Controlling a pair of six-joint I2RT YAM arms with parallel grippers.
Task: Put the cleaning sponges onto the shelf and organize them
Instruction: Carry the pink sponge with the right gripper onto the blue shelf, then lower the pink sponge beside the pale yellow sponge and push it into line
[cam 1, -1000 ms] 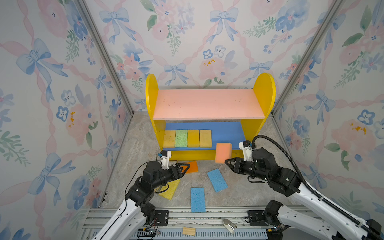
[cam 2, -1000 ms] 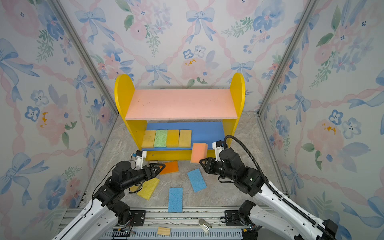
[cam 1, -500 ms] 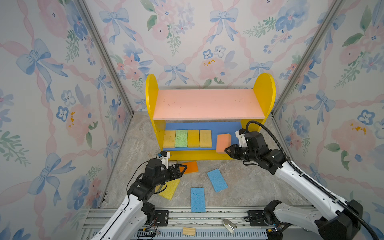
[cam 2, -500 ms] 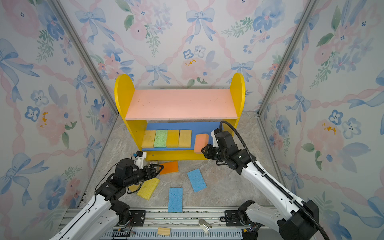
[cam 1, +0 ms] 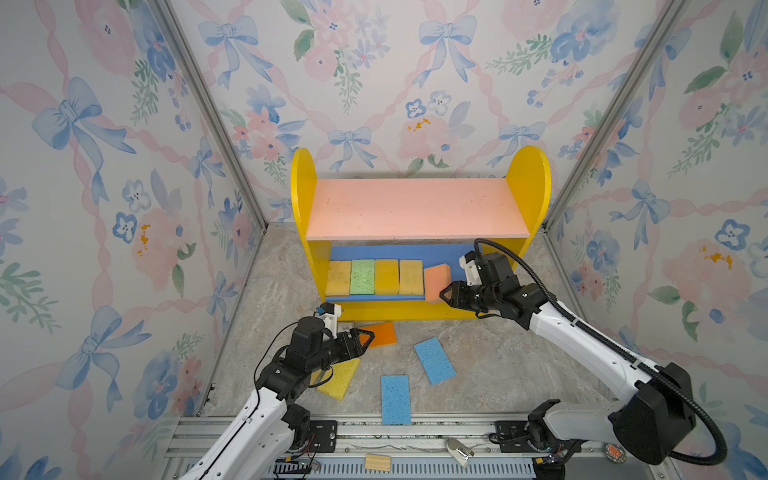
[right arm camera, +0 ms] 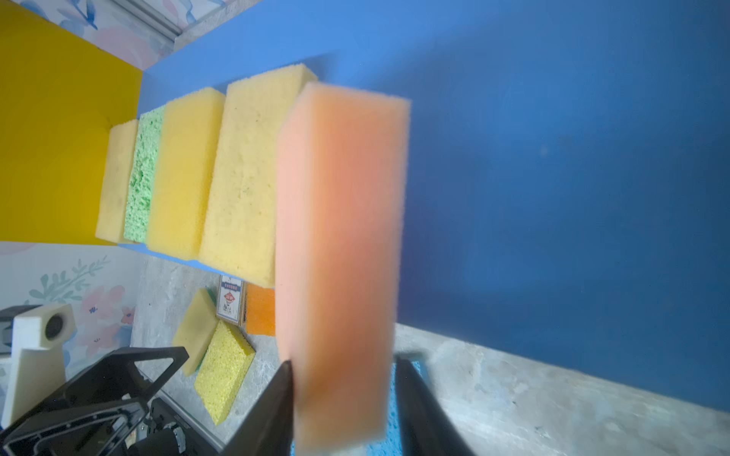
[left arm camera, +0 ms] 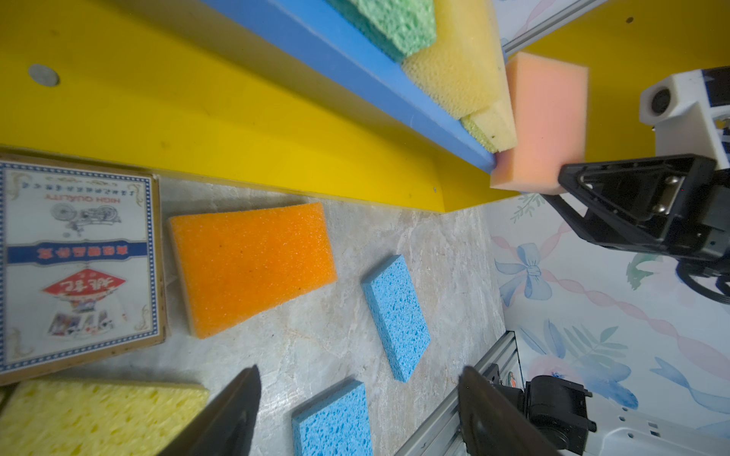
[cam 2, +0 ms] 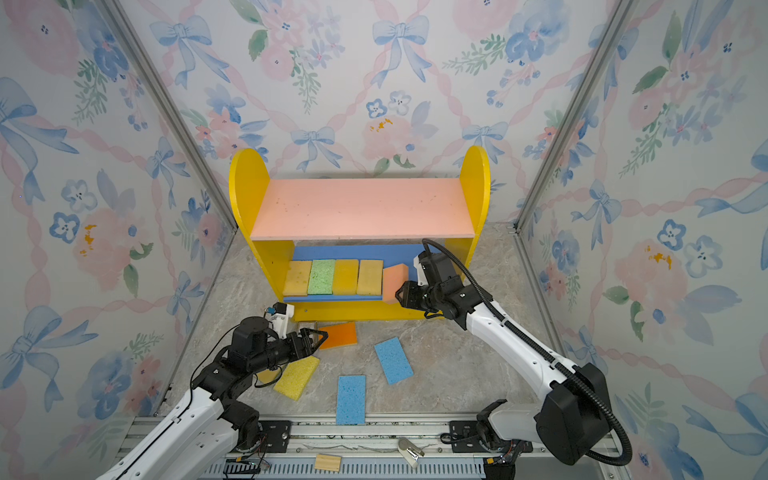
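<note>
Peach sponge (cam 1: 437,282) leans tilted on the shelf's (cam 1: 415,208) lower board, touching the four-sponge row (cam 1: 386,276). Right fingers (right arm camera: 272,414) flank it, grip unclear. Left fingers (left arm camera: 229,418) gape empty near card box (left arm camera: 79,268) before the shelf.

I see the shelf (cam 1: 530,183) upright at the back, its pink board above the blue one. On the blue board a mustard sponge (cam 1: 338,277), green sponge (cam 1: 362,276), amber sponge (cam 1: 386,276) and pale yellow sponge (cam 1: 411,276) lie flat, side by side. The peach sponge (cam 1: 437,282) tilts at the row's right end, overhanging the front edge. On the tabletop (cam 1: 498,353) lie the orange sponge (cam 1: 380,334), a blue sponge (cam 1: 434,360), a second blue sponge (cam 1: 395,399), and a yellow sponge (cam 1: 338,378) touching a dull yellow sponge (right arm camera: 195,329).
</note>
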